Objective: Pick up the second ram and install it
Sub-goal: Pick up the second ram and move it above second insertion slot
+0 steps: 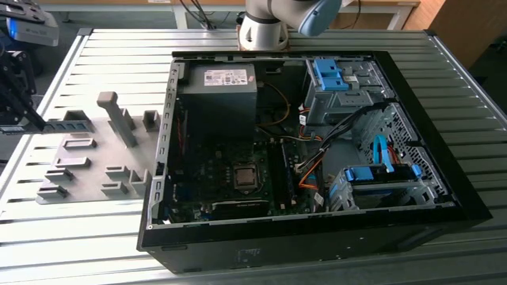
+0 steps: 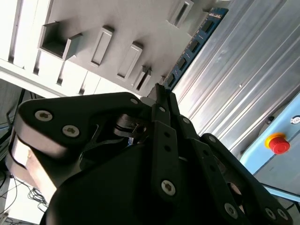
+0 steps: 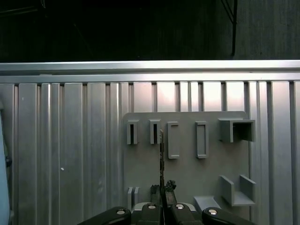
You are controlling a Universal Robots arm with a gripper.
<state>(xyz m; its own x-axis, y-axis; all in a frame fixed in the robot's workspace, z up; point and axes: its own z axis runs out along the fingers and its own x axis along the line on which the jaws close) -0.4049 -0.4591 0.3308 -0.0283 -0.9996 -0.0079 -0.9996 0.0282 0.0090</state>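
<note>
Holding the second ram (image 3: 161,154) in the gripper (image 3: 163,190), fingers drawn narrow and pinched onto its middle. In the first wrist view, seen edge-on as a thin dark line reaching out from the fingertips over the grey fixture plate (image 3: 187,173), roughly in line with the gap between 2 of the slot blocks (image 3: 154,132). In the second wrist view, turned more flat-on: the second ram (image 2: 197,40) as a green-blue strip with a row of dark chips, running away from the black fingers along the plate's edge, with the slatted aluminium worktop (image 2: 234,70) just beside. Held clear of the plate. Near the corner of that view, a red button (image 2: 280,143) on a pale blue box. In the exterior view, positioned at the far left over the plate's end, well apart from the open computer case (image 1: 467,202), its motherboard (image 1: 214,172) exposed and blue drive latches (image 1: 329,74) toward the exterior view's right.
</note>
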